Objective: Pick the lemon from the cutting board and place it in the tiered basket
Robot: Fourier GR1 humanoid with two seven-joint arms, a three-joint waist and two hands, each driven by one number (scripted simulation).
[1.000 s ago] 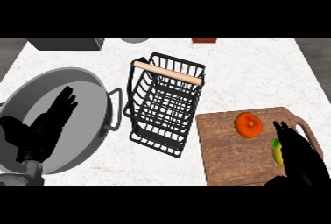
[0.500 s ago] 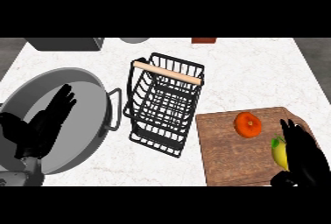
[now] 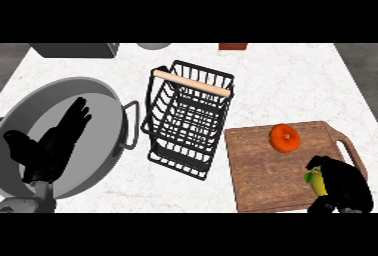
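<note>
A yellow lemon lies on the wooden cutting board near its right front corner, mostly hidden. My right hand is curled round the lemon from the right and above. The black wire tiered basket with a wooden handle stands left of the board, at the counter's middle. My left hand rests open over a grey pan at the left, fingers up.
An orange tomato sits on the board behind the lemon. A big grey pan fills the left side, its handle just left of the basket. A dark box, a pale bowl and a brown item line the back edge.
My right hand's fingers went from straight beside the lemon to curled round it. The left hand stayed still.
</note>
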